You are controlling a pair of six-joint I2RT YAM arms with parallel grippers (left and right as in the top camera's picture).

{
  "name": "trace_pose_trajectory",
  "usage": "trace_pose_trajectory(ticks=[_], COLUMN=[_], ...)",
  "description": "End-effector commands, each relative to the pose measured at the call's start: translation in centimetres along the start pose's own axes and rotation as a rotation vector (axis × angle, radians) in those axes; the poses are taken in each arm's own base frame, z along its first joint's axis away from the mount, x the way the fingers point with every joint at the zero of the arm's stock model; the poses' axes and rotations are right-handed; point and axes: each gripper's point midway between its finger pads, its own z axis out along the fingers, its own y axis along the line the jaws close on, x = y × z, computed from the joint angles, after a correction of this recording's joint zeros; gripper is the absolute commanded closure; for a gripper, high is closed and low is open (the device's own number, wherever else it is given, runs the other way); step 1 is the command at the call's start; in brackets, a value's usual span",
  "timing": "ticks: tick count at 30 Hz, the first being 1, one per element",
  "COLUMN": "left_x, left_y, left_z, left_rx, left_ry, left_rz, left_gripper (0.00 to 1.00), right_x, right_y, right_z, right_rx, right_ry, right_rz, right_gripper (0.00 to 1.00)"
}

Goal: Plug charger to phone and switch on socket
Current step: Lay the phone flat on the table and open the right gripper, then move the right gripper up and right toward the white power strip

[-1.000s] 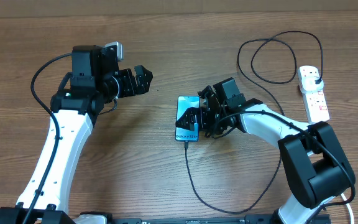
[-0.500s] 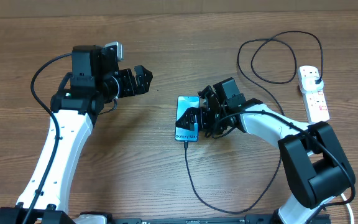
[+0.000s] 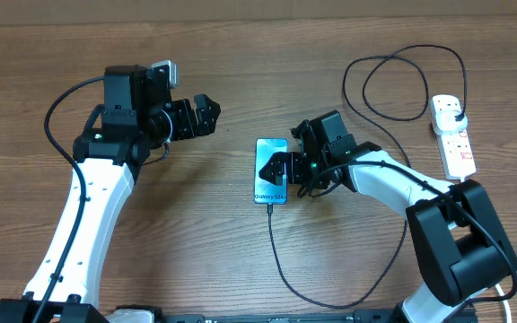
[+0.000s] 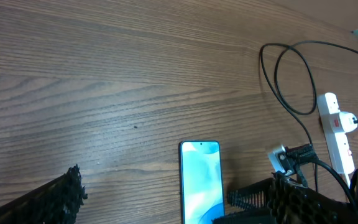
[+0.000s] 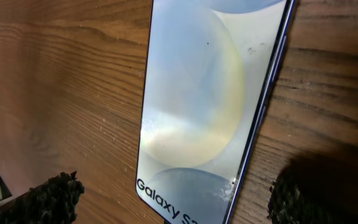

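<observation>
Right hand [image 3: 287,151] spread over the phone [image 5: 197,106] on the wooden surface [image 3: 240,54].
Left hand [image 3: 206,109], fingers apart, hangs well left of the phone. The right hand's fingers straddle the phone. The white socket [image 3: 453,135] lies well right of the phone. The black charger [image 3: 276,251] meets the phone's near end and loops round to the socket.

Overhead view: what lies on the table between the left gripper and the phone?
Nothing: between the left gripper and the phone there is only bare wooden table, seen overhead and from the left wrist.
</observation>
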Motion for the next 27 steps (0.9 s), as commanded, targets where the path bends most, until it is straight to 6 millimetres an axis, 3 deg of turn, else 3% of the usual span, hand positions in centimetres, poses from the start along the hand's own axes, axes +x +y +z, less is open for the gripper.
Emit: trace_pose_trajectory(ticks=[1,10,27], left_x=[-0.5,-0.5,-0.5], left_y=[-0.1,-0.1,-0.1], left_z=[-0.4,-0.4,-0.4], left_rx=[-0.001,-0.001,-0.001], left_ry=[-0.018,-0.018,-0.018], left_rz=[0.001,0.001,0.001], left_gripper=[0.0,0.0,0.0], right_x=[-1.0,-3.9,-3.9], right_y=[0.0,-1.1,-1.2], right_z=[-0.7,-2.6,-2.6], right_rx=[0.034,0.161,0.166], right_ry=[-0.053,-0.205,-0.207], right_rz=[-0.018,-0.051,-0.05], right_gripper=[0.0,0.0,0.0])
